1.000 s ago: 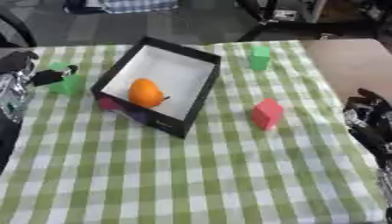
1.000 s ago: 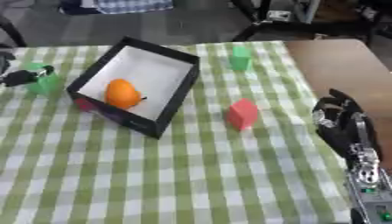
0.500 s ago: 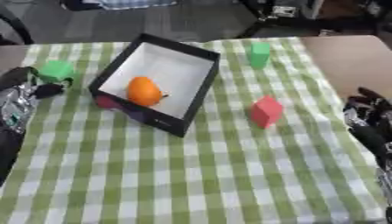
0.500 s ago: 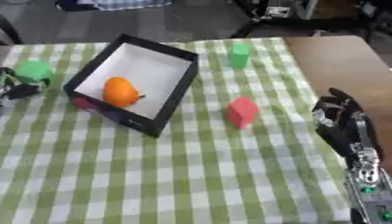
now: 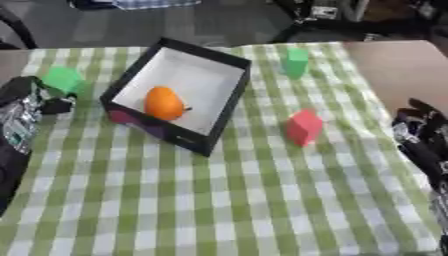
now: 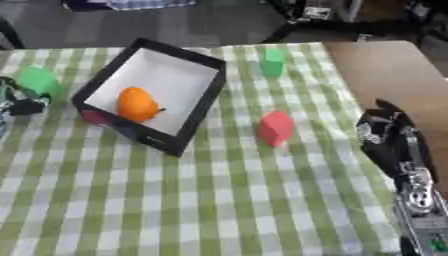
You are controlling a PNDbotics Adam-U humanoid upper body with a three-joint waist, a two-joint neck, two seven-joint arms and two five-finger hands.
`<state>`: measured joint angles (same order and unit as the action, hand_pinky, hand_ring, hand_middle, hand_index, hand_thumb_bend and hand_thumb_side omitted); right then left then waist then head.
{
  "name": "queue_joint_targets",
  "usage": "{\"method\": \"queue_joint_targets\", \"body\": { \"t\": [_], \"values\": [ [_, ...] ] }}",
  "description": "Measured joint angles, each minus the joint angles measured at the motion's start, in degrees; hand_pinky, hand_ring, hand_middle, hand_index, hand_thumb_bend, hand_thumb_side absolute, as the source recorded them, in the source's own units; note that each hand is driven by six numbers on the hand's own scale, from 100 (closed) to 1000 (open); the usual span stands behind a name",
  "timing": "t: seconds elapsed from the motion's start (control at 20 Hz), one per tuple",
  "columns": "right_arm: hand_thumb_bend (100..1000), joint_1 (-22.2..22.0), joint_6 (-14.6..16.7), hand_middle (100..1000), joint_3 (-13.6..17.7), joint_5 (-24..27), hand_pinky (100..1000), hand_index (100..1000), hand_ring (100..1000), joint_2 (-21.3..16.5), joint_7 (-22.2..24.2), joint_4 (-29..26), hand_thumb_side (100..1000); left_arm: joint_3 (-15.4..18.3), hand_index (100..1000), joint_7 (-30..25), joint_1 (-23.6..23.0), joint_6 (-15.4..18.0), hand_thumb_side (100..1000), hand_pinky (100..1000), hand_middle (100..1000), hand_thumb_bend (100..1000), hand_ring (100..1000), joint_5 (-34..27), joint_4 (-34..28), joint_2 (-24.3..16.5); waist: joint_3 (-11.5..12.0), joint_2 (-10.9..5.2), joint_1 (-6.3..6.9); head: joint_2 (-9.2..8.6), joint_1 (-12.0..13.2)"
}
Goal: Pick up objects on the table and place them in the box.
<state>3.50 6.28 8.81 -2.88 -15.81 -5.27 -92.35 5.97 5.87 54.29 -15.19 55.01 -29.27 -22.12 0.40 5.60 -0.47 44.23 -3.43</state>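
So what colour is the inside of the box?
White inside, with black walls; the left eye view shows it best.

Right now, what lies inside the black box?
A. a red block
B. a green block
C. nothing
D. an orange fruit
D: the orange fruit rests on the white floor of the box, while the red block lies outside it on the checked cloth.
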Motion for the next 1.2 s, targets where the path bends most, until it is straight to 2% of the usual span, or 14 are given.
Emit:
{"method": "queue_joint_targets", "body": {
  "t": [0.1, 0.35, 0.5, 0.7, 0.95, 1.05, 1.2],
  "values": [
    [100, 0.0, 0.0, 724, 0.0, 0.0, 786, 877, 682, 0.0, 0.0, 0.0, 363, 0.1, 670, 1.0, -0.1, 1.0, 323, 627, 376, 100, 414, -1.7, -1.9, -0.1, 0.1, 0.00, 0.00, 0.00, -0.1],
    [100, 0.0, 0.0, 724, 0.0, 0.0, 786, 877, 682, 0.0, 0.0, 0.0, 363, -0.3, 672, 3.2, 0.5, 5.1, 323, 633, 376, 100, 413, -6.7, -9.0, -2.2, 0.5, 0.00, 0.00, 0.00, -0.5],
    [100, 0.0, 0.0, 725, 0.0, 0.0, 786, 877, 683, 0.0, 0.0, 0.0, 364, -2.5, 694, 2.7, 1.6, 8.0, 316, 655, 405, 100, 440, -9.8, -13.9, -3.1, 0.7, 0.00, 0.00, 0.00, -0.5],
    [100, 0.0, 0.0, 725, 0.0, 0.0, 786, 877, 683, 0.0, 0.0, 0.0, 365, -7.9, 704, -0.2, 1.5, 11.8, 311, 669, 430, 100, 463, -12.6, -20.2, -3.3, 0.1, 0.00, 0.00, 0.00, -0.4],
    [100, 0.0, 0.0, 724, 0.0, 0.0, 786, 877, 683, 0.0, 0.1, 0.0, 365, -16.0, 731, -5.0, -2.2, 16.9, 324, 686, 483, 124, 508, -13.0, -28.3, -4.0, -0.5, 0.00, 0.02, 0.00, 0.0],
    [100, 0.1, 0.0, 725, 0.0, 0.0, 786, 877, 683, 0.0, 0.1, 0.0, 365, -19.2, 764, -7.0, -3.8, 18.9, 363, 704, 537, 180, 553, -13.0, -31.6, -4.7, -0.7, 0.00, 0.02, 0.00, 0.1],
    [100, 0.1, 0.0, 725, 0.0, 0.0, 786, 877, 683, 0.0, 0.2, 0.0, 365, -24.1, 764, -9.9, -5.5, 21.8, 363, 704, 537, 180, 553, -13.5, -36.1, -6.3, -0.5, 0.00, 0.02, 0.00, 0.1]
  ]
}}
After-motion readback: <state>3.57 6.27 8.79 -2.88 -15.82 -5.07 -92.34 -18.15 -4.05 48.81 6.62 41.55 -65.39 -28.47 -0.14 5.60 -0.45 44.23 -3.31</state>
